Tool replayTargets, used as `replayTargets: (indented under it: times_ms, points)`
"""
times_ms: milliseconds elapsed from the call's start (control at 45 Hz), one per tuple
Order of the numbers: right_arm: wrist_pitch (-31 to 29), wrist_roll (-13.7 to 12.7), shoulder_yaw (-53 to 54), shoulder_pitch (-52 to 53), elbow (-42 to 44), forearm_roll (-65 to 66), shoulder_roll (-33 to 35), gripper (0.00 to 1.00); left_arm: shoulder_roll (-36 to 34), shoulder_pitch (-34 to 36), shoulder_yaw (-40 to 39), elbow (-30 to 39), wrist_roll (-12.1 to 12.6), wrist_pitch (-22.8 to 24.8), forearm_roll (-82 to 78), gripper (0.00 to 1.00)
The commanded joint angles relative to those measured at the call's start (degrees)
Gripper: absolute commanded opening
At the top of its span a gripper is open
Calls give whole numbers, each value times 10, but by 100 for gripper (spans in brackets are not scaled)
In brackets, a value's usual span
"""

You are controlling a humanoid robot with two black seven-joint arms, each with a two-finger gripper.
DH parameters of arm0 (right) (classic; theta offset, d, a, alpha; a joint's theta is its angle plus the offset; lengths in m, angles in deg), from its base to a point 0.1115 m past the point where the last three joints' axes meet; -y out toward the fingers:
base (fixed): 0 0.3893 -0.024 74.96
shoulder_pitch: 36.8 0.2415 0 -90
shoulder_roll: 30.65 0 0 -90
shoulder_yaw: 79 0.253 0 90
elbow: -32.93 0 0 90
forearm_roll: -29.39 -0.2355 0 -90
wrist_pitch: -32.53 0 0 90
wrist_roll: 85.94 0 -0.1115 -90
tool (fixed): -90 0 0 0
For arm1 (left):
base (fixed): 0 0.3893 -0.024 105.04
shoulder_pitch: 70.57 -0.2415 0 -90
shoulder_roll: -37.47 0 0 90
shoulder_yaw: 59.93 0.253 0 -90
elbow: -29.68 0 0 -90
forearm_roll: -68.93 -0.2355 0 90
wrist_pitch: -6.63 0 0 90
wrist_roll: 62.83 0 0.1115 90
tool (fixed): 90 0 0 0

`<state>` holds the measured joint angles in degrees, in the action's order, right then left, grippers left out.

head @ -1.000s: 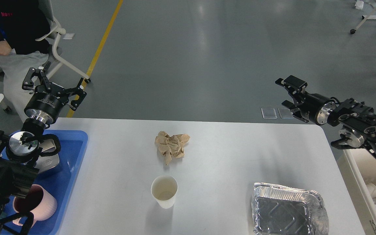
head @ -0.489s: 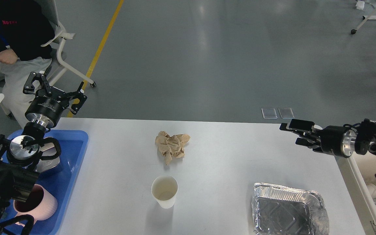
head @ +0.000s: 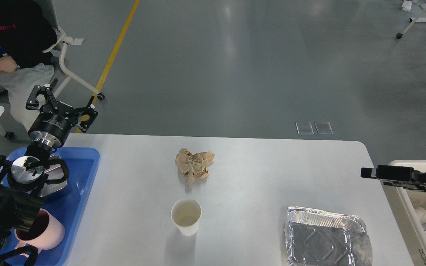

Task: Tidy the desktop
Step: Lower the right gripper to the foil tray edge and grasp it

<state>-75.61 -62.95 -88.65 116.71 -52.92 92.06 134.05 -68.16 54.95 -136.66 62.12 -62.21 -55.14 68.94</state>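
Nearest us on the desktop [head: 257, 192], the wide white tabletop that fills the lower part of the view, a foil tray [head: 325, 238] sits at the front right. A paper cup [head: 186, 216] stands upright near the front middle. At the front left a blue tray [head: 83, 184] rests on the desktop's left end and holds a pink cup [head: 41, 231] and, further back, a metal container [head: 56, 181] partly hidden by our left arm. Beyond the paper cup, a crumpled brown paper [head: 194, 166] lies near the middle of the desktop, apart from everything else. At the right edge our right gripper [head: 368, 173] pokes in level over the edge of the desktop beside a white bin [head: 407, 192]; we see it edge-on and cannot tell whether it is spread or closed. Furthest back, our left gripper [head: 61, 101] is raised above the far left corner, its fingers spread wide and holding nothing.
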Motion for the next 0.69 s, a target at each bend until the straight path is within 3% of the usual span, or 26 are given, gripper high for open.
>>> replayTargets:
  times_ms: [0,378,556,667]
  points:
    - [-1,-1,3,5,-40,38,50,100,1,-1,0,0,1,0,0,99]
    - [-8,1,20,13,-112,111,171,100,0,-6,0,0,2,0,0,99]
    - [-9,-2,17,3,-106,112,150,100,0,-7,0,0,2,0,0,99]
    - [-9,-8,11,-6,-79,122,101,100,0,-7,0,0,2,0,0,99]
